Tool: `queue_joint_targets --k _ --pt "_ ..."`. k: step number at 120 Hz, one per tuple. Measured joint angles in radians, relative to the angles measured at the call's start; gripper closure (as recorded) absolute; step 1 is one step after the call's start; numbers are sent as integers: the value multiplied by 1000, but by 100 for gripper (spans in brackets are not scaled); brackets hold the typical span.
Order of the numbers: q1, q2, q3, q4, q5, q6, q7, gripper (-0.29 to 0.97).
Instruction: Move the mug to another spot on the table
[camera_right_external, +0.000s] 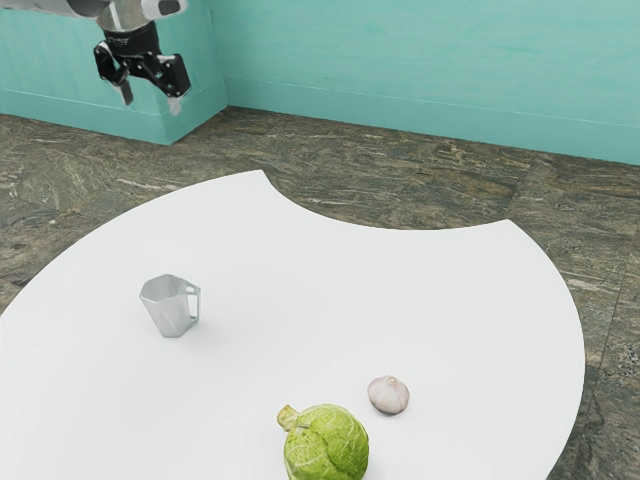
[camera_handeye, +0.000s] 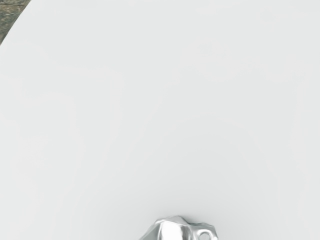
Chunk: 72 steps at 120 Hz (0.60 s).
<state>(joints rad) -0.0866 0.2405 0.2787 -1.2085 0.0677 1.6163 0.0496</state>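
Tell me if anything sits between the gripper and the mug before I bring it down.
Nothing visible does. The open gripper hangs high above the mug, with nothing between them. The cabbage and garlic lie on the table toward the exterior view's right of the mug, well apart from it.

— The mug (camera_right_external: 170, 305), is it metal?
— It looks so: silver, shiny, with flat facets that catch light. The table (camera_right_external: 430, 290) is plain white, smooth and matt.
— And the floor (camera_right_external: 400, 165)?
— Like dark stone, veined, rather rough-looking. The wall (camera_right_external: 450, 50) looks painted, matt, faintly streaked. The cabbage (camera_right_external: 325, 445) has wrinkled leaves, the garlic (camera_right_external: 388, 395) a dry, papery skin.
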Motion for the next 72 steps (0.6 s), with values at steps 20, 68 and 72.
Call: queue_joint_targets --k 20,68,72 --pt "-1 4 9 10 20 -15 30 0" --pt "0 11 -70 -46 22 -94 169 0" --pt "-2 -17 -73 -63 26 -125 181 0"
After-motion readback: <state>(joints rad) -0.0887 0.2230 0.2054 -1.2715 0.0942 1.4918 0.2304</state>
